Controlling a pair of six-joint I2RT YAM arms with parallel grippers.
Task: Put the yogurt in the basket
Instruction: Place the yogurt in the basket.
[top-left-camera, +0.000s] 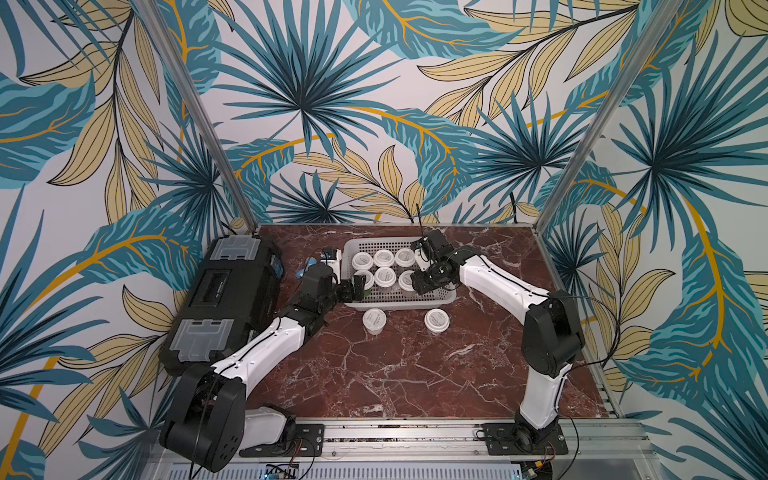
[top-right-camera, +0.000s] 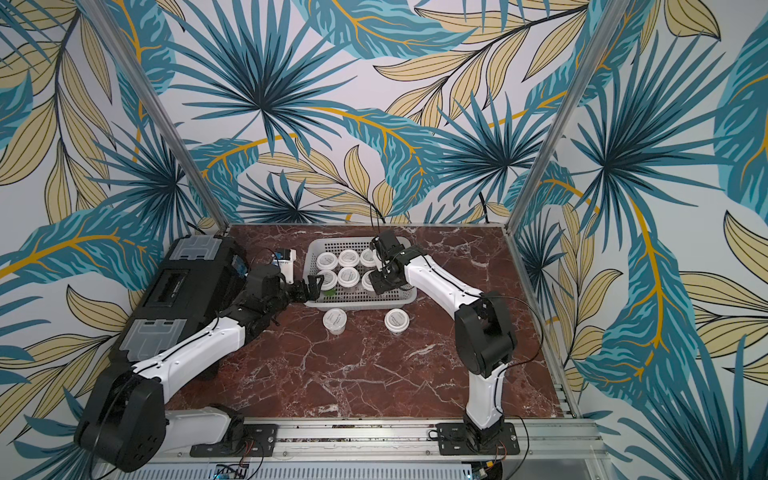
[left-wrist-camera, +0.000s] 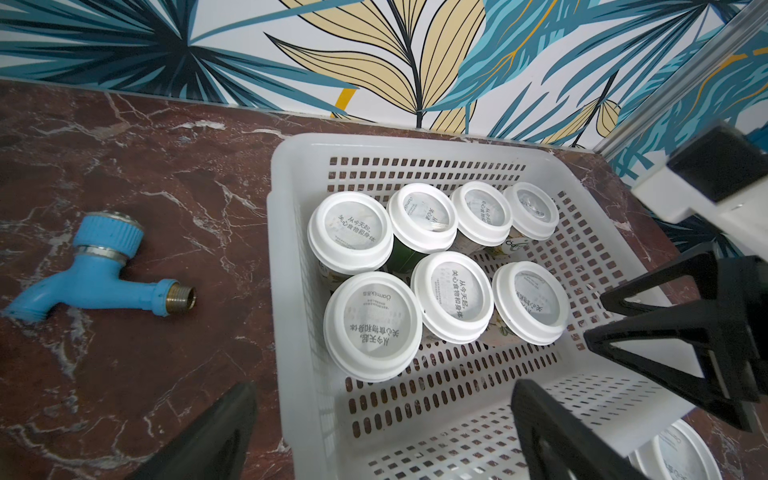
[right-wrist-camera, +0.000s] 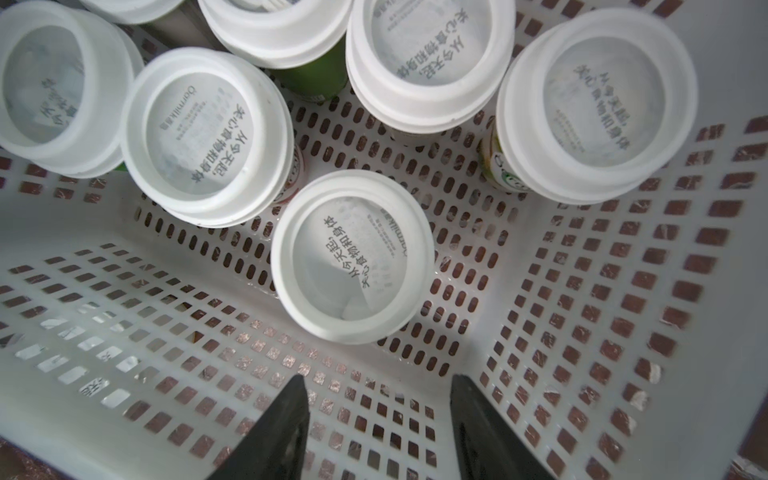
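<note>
The pale perforated basket (top-left-camera: 415, 306) (top-right-camera: 365, 305) sits at the back middle of the table. Several white-lidded yogurt cups (left-wrist-camera: 452, 297) stand upright in it. Two more yogurt cups (top-left-camera: 374, 320) (top-left-camera: 436, 320) stand on the table just in front of it. My right gripper (right-wrist-camera: 377, 386) hangs over the basket's right part, its fingers apart with nothing between them. One cup (right-wrist-camera: 352, 257) stands just beyond its fingertips. My left gripper (left-wrist-camera: 384, 419) is wide open at the basket's front left corner, with one finger (left-wrist-camera: 232, 415) outside the wall and the other over the basket.
A blue tap fitting (left-wrist-camera: 95, 274) lies on the marble left of the basket. A large black toolbox (top-left-camera: 224, 299) fills the table's left side. Wallpapered walls and metal posts close in the back and sides.
</note>
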